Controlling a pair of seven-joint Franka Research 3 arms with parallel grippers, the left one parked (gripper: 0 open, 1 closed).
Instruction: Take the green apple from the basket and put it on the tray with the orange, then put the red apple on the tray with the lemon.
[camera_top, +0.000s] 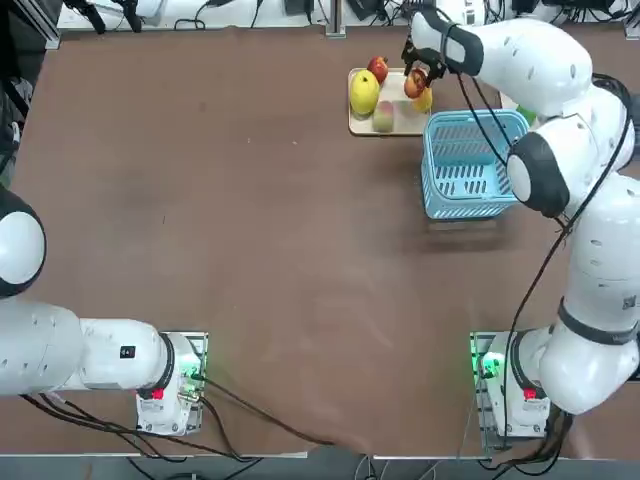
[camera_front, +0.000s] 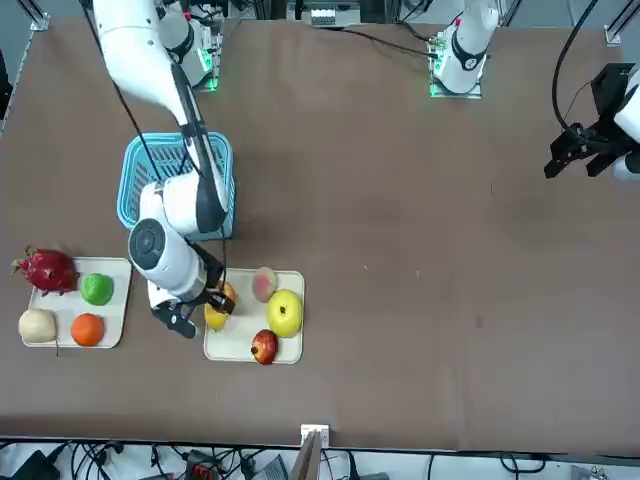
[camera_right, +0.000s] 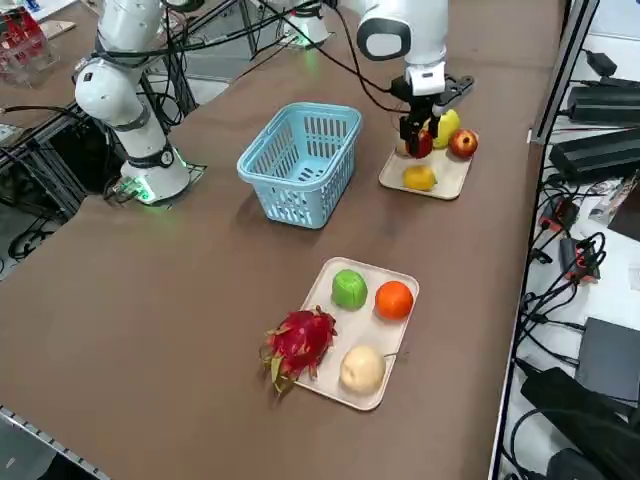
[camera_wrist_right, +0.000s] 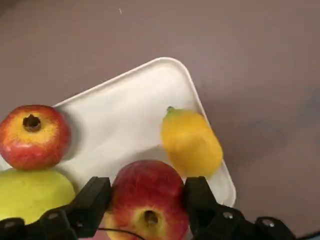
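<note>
My right gripper (camera_wrist_right: 147, 189) is shut on the red apple (camera_wrist_right: 145, 197), which has a yellowish patch. It holds the apple just over the tray with the lemon (camera_wrist_right: 135, 115), close beside the lemon (camera_wrist_right: 191, 141). From the side, the gripper (camera_right: 420, 140) stands over that tray (camera_right: 450, 170), beyond the light blue basket (camera_right: 300, 160). The green apple (camera_right: 349, 288) lies on the tray with the orange (camera_right: 408, 330), next to the orange (camera_right: 394, 299).
The lemon's tray also carries a yellow-green fruit (camera_top: 364, 92), another red fruit (camera_top: 377, 68) and a pink-green peach-like fruit (camera_top: 384, 117). A dragon fruit (camera_right: 298, 345) and a pale round fruit (camera_right: 362, 368) share the orange's tray. The basket (camera_top: 470, 165) stands right beside the lemon's tray.
</note>
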